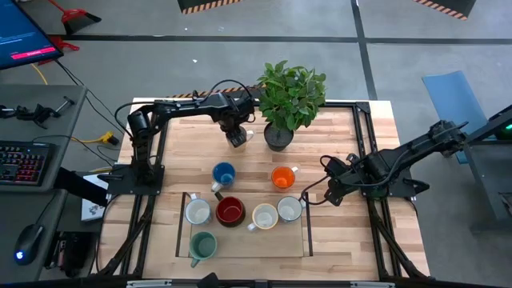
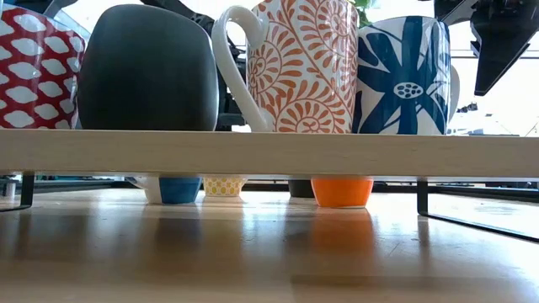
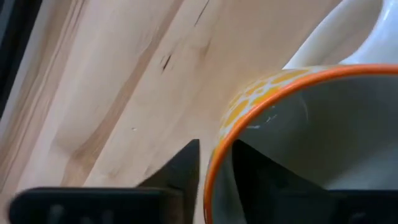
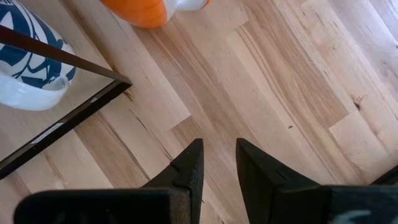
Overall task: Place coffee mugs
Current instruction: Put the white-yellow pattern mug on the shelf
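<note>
Beside the potted plant (image 1: 280, 136) at the table's (image 1: 352, 240) far edge, the left gripper (image 3: 214, 163) straddled the rim of a yellow-patterned mug (image 3: 298, 124), one finger inside, one outside, closing on its wall. Right gripper (image 4: 217, 163) hovered over bare wood, fingers slightly apart, holding nothing. Blue mug (image 1: 223, 174) and orange mug (image 1: 283, 178) stood mid-table; five mugs, all empty, sat on the raised tray (image 1: 248, 244).
</note>
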### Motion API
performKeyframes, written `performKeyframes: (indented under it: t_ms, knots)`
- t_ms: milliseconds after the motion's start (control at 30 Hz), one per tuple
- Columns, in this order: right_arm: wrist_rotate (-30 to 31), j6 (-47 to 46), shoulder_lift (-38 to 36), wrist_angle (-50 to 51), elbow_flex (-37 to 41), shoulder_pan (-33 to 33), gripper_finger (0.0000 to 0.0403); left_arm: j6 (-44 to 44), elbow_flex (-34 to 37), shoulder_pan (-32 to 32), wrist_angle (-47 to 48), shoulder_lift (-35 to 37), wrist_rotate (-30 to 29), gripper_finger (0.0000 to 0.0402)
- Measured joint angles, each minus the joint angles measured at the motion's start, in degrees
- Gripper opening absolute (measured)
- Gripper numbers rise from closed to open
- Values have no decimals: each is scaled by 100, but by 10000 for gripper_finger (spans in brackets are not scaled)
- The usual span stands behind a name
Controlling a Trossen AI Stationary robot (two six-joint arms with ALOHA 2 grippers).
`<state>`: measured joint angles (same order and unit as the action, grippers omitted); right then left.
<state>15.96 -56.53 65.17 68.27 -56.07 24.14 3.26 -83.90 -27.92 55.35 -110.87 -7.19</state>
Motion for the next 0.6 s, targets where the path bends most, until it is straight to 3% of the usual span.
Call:
performKeyframes:
  t_ms: [133,400,600]
  knots:
    - [5,0,0,0,0,0,71,9,-7,0,44,25,124,15]
    - [10,0,0,0,0,-2,71,-111,-175,19,459,8,117,8]
    - [12,0,0,-23,0,-1,71,-438,-1055,24,1717,99,-228,8]
